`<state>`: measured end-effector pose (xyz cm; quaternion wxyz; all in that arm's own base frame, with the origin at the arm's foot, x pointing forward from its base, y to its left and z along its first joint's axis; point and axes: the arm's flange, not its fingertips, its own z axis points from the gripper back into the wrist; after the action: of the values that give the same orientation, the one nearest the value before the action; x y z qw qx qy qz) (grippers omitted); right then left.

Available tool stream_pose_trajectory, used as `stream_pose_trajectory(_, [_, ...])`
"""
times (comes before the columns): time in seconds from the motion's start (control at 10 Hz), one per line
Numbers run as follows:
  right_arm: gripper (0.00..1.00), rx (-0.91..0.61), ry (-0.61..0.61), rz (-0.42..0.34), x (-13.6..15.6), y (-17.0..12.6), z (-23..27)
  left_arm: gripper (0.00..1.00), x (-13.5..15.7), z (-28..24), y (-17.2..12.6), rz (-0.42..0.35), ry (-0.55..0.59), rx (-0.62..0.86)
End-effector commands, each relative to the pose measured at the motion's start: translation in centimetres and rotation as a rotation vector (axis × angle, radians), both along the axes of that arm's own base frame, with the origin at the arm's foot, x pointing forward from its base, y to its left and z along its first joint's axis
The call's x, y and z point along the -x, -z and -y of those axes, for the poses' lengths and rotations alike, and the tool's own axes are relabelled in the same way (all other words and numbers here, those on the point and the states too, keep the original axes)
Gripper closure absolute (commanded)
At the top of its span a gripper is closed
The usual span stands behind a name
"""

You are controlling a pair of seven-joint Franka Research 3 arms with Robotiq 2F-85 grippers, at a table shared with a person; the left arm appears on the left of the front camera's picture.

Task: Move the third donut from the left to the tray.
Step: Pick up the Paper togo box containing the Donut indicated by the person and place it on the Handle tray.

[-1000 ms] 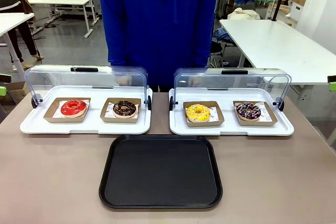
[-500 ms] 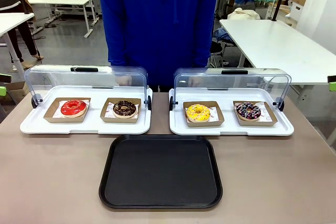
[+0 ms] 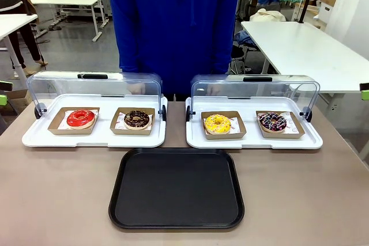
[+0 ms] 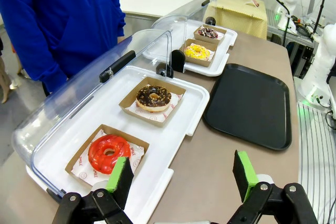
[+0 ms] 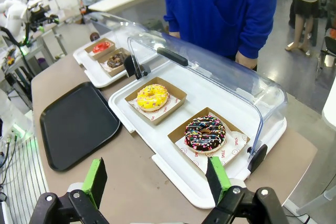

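The third donut [image 3: 217, 123], yellow-glazed with small sprinkles, lies in a brown cardboard tray on the right white tray; I also see the third donut [image 4: 197, 51] far off in the left wrist view and the third donut [image 5: 152, 96] close in the right wrist view. The black tray [image 3: 176, 188] lies flat in front of the white trays, also as the tray [image 4: 249, 103] and the tray [image 5: 76, 123]. My left gripper [image 4: 182, 176] hangs open high off to the left of the left white tray. My right gripper [image 5: 156, 181] hangs open high off to the right of the right white tray. Nothing sits between either pair of fingers.
A red donut [image 3: 81, 118] and a chocolate donut [image 3: 136, 119] sit on the left white tray [image 3: 92, 137]. A sprinkled chocolate donut [image 3: 272, 121] shares the right white tray [image 3: 253, 141]. Both clear lids [image 3: 253, 87] stand raised. A person in blue [image 3: 173, 27] stands at the far edge.
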<state>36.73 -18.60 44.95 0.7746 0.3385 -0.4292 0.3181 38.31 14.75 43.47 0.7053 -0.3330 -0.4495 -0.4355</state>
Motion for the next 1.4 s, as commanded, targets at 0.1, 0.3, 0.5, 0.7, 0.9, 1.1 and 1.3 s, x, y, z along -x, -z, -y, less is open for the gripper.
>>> stream_pose_trajectory(0.1, [0.0, -0.013, -0.003, 0.039, -0.5, -0.24, 0.14, 0.0, 0.04, -0.13, -0.01, 0.006, 0.009, 0.007])
stream_pose_trajectory(0.3, [0.0, -0.013, -0.003, 0.039, -0.5, -0.24, 0.14, 0.0, 0.04, -0.13, -0.01, 0.006, 0.009, 0.007])
stream_pose_trajectory(0.5, [0.0, -0.013, -0.003, 0.039, -0.5, -0.24, 0.14, 0.0, 0.04, -0.13, -0.01, 0.006, 0.009, 0.007])
stream_pose_trajectory(0.7, [0.0, -0.013, -0.003, 0.039, -0.5, -0.24, 0.14, 0.0, 0.04, -0.13, -0.01, 0.006, 0.009, 0.007])
stream_pose_trajectory(0.9, [0.0, -0.013, -0.003, 0.039, -0.5, -0.24, 0.14, 0.0, 0.04, -0.13, -0.01, 0.006, 0.009, 0.007])
stream_pose_trajectory(1.1, [0.0, -0.013, -0.003, 0.039, -0.5, -0.24, 0.14, 0.0, 0.04, -0.13, -0.01, 0.006, 0.009, 0.007])
stream_pose_trajectory(1.3, [0.0, -0.013, -0.003, 0.039, -0.5, -0.24, 0.14, 0.0, 0.04, -0.13, -0.01, 0.006, 0.009, 0.007])
